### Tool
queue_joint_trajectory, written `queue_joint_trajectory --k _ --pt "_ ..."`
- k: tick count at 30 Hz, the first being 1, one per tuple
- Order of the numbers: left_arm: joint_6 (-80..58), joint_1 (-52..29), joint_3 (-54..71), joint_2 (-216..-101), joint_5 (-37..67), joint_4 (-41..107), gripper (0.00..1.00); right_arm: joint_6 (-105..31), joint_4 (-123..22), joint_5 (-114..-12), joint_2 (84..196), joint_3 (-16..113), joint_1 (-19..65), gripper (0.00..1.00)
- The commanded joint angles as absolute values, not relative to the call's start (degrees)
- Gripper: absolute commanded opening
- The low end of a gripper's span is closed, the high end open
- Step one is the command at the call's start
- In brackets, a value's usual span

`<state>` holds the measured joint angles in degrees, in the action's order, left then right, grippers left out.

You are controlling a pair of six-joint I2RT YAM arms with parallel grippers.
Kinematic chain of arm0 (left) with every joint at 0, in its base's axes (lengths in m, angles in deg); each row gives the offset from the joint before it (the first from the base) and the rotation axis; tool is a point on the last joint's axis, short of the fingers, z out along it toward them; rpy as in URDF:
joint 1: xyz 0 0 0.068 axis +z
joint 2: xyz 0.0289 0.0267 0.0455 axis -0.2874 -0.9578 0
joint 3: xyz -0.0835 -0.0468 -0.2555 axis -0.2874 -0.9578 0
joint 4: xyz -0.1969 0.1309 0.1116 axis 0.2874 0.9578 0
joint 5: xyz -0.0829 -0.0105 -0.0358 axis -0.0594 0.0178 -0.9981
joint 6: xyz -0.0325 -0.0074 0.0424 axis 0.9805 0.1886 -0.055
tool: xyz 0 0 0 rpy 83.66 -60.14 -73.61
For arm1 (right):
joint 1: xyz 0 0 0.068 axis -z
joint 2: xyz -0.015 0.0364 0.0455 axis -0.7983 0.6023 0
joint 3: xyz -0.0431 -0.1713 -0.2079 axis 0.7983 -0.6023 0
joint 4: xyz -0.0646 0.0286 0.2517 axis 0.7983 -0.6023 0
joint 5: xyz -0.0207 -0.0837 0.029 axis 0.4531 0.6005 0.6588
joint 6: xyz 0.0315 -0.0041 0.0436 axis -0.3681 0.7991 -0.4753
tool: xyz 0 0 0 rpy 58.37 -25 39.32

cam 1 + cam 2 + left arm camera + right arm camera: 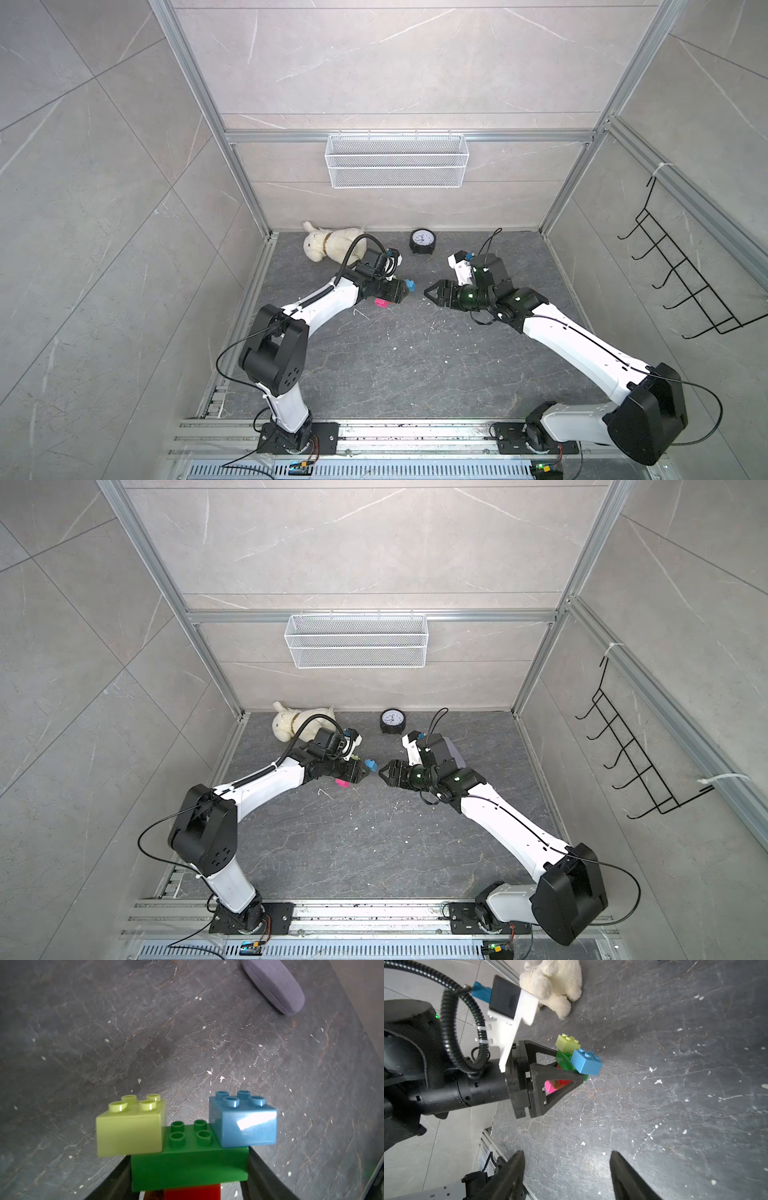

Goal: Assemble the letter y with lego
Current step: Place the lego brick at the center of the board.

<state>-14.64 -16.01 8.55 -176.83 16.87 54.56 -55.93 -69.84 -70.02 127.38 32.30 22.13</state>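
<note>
Since the left end effector (569, 1066) is clenched on the letter y (572, 1057), one finger at each end of the green crossbar (189, 1165), that arm is the nearer.

Position: mid-counter (395, 365), in the grasp. Whether the stem's foot touches the surface cannot be told.

Axis: the crossbar spans finger to finger. The stem runs back between the fingers toward the palm, and the arm tips project past the fingertips.

Bearing: the arm tips point at the right end effector (426, 293), which faces them head-on. It is near but apart, its fingers spread with nothing between them.

Lego, six bricks, all joined:
- yellow-green brick (129, 1132), one
- blue brick (247, 1126), one
- green crossbar, one
- red brick (191, 1192), one
- orange brick (556, 1084), one
- pink brick (549, 1086), one
- loose bricks in view, none

Other items:
- plush toy (328, 245), one
- clock (422, 242), one
- grey case (274, 987), one
- wire basket (397, 160), one

Judgement: the build looks complete. Any set-down would likely turn on how the stem lies relative to the counter.
</note>
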Motion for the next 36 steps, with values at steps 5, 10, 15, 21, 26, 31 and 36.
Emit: queue_joint_trajectory --k 5,10,15,21,26,31,36 --pt "0.16 -18.33 12.55 -182.98 24.30 56.24 0.42 -57.43 -71.00 -63.83 122.39 30.74 22.20 0.67" --pt "3.43 -18.46 12.91 -185.91 26.94 57.03 0.42 -57.48 -72.46 -62.03 120.80 30.02 22.21 0.67" --pt "6.37 -18.66 12.87 -187.44 29.17 57.82 0.43 -58.09 -71.92 -61.86 120.60 28.72 22.20 0.67" --pt "7.87 -19.11 12.94 -188.73 29.95 57.74 0.46 -58.47 -71.61 -62.07 120.78 28.23 22.15 0.67" --pt "8.03 -19.51 13.19 -189.40 30.79 57.82 0.53 -58.54 -71.60 -62.17 120.61 28.06 22.20 0.67" --pt "8.21 -19.61 13.71 -189.84 30.97 58.52 0.60 -58.24 -72.18 -62.15 120.22 28.12 22.17 0.67" --pt "7.64 -19.77 14.58 -189.75 30.97 59.30 0.71 -57.59 -73.33 -61.28 119.80 28.56 22.20 0.67"
